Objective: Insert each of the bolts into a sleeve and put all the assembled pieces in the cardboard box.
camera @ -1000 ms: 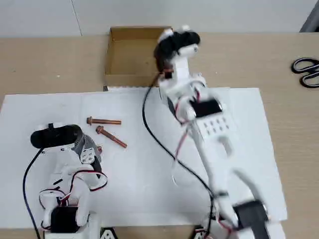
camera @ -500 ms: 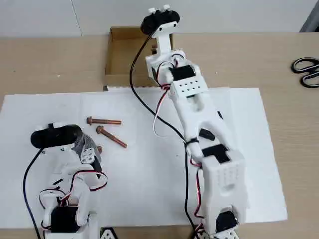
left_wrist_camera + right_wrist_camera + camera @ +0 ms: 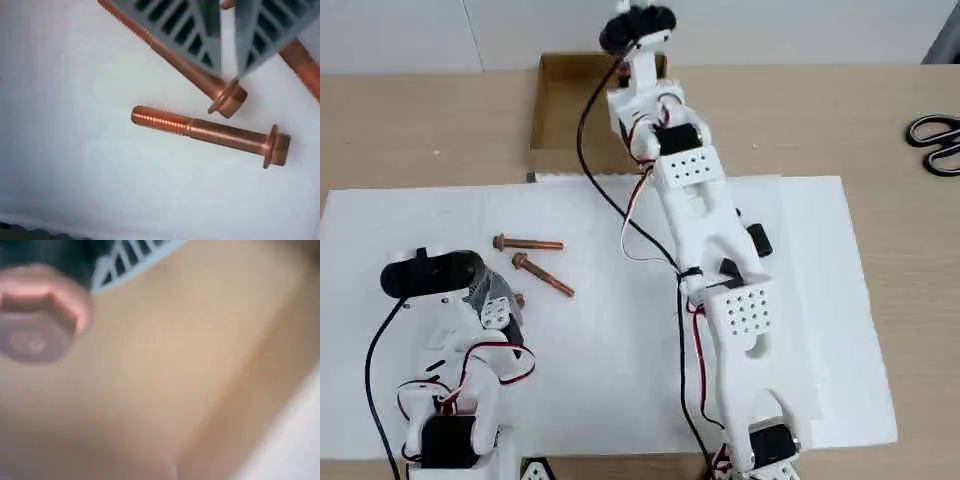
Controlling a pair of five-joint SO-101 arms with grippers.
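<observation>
The cardboard box (image 3: 565,110) stands open at the back of the table. My right gripper (image 3: 638,62) hangs over the box's right side, and the right wrist view shows it shut on a blurred copper piece (image 3: 37,322), seen end-on above the box floor (image 3: 165,380). Three copper bolts (image 3: 528,243) (image 3: 543,274) lie on the white paper. My left gripper (image 3: 505,300) rests low just beside them. In the left wrist view its grey fingers (image 3: 195,30) are shut just above one bolt (image 3: 175,55), with a second bolt (image 3: 210,131) lying free nearby and a third (image 3: 305,62) at the edge.
A white paper sheet (image 3: 620,400) covers the middle of the wooden table. Scissors (image 3: 935,145) lie at the far right edge. The right arm's long body stretches diagonally across the paper from the front to the box.
The right arm has stretched out and swung left, carrying its gripper over the box's right side. The left arm and the three bolts have stayed put.
</observation>
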